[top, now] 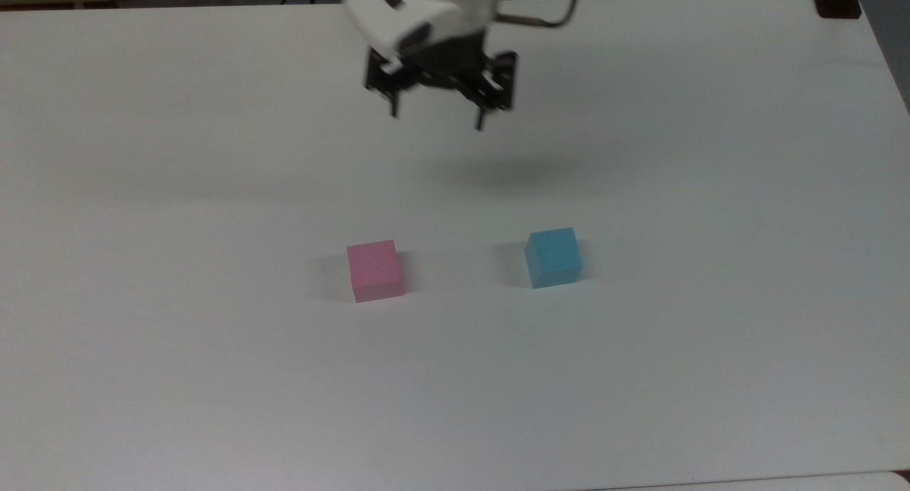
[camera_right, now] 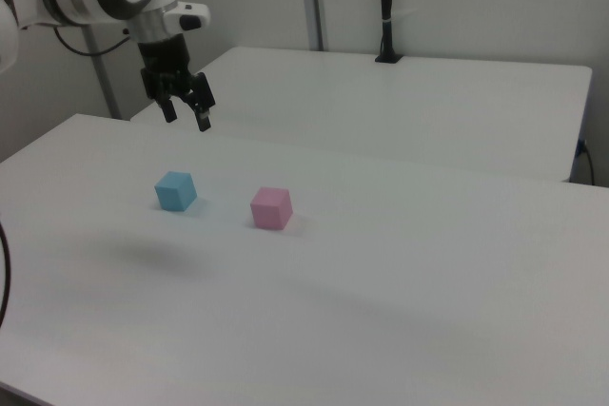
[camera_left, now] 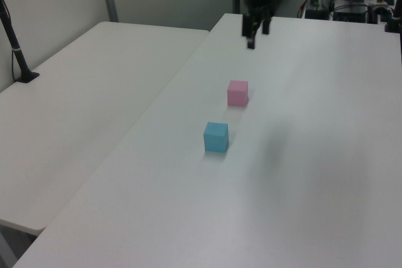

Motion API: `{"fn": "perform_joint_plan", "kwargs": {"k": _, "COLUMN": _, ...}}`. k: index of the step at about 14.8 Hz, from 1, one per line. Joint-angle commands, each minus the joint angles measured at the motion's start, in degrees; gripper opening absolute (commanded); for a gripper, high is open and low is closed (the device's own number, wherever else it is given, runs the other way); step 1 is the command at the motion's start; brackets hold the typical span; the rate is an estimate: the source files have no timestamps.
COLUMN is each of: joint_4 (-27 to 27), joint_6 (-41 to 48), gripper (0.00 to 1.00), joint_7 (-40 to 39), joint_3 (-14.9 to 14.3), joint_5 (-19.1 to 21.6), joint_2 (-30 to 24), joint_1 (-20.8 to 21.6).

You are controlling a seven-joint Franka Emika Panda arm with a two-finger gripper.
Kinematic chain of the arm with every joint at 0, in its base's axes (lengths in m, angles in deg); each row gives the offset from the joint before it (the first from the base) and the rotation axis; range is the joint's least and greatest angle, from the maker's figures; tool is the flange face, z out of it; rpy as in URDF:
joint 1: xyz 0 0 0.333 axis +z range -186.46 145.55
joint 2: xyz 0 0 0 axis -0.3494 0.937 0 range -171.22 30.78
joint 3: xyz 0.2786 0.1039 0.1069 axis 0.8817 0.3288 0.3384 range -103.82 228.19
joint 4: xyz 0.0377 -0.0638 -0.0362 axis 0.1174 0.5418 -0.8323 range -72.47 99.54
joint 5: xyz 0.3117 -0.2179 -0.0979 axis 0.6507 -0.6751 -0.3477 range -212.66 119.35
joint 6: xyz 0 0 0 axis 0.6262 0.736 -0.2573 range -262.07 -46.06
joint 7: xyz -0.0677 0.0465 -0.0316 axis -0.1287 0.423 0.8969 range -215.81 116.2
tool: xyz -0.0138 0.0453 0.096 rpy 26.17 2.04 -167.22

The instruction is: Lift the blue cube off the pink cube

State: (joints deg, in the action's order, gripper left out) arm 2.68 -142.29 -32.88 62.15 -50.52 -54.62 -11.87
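Observation:
The blue cube (top: 554, 257) (camera_left: 216, 137) (camera_right: 175, 190) rests alone on the white table (top: 213, 157). To the top view's left of it, a gap apart, sits the pink cube (top: 375, 270) (camera_left: 237, 92) (camera_right: 271, 207), also on the table. My gripper (top: 436, 120) (camera_left: 255, 34) (camera_right: 187, 117) hangs high above the table toward the far edge in the top view, well away from both cubes. Its fingers are spread open and hold nothing.
A second white table (camera_left: 81, 80) adjoins at the left view's left, with a black post (camera_left: 14, 48) clamped to it. A black clamp base (top: 837, 1) sits at the top view's far right corner. Cables and equipment (camera_left: 358, 4) lie beyond the far edge.

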Motion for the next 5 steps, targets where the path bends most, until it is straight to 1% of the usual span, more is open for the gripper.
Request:
{"fn": "perform_joint_plan", "kwargs": {"k": 1, "joint_4": 6.90, "joint_6": 0.83, "gripper": 1.00, "joint_7": 0.22, "joint_3": 3.36, "joint_5": -1.84, "joint_2": -4.79, "joint_1": -6.28}}
{"fn": "perform_joint_plan", "kwargs": {"k": 2, "joint_4": 6.90, "joint_6": 0.83, "gripper": 1.00, "joint_7": 0.39, "joint_3": 4.59, "joint_5": -2.28, "joint_2": -5.14, "joint_1": -7.86}}
{"fn": "perform_joint_plan", "kwargs": {"k": 3, "joint_4": 7.07, "joint_6": 0.66, "gripper": 1.00, "joint_7": 0.22, "joint_3": 5.13, "joint_5": -2.55, "joint_2": -6.36, "joint_1": -9.79}}
{"fn": "perform_joint_plan", "kwargs": {"k": 5, "joint_4": 9.18, "joint_6": -0.30, "gripper": 1.00, "joint_7": -0.13, "joint_3": 5.13, "joint_5": -2.55, "joint_2": -8.12, "joint_1": -10.77}}
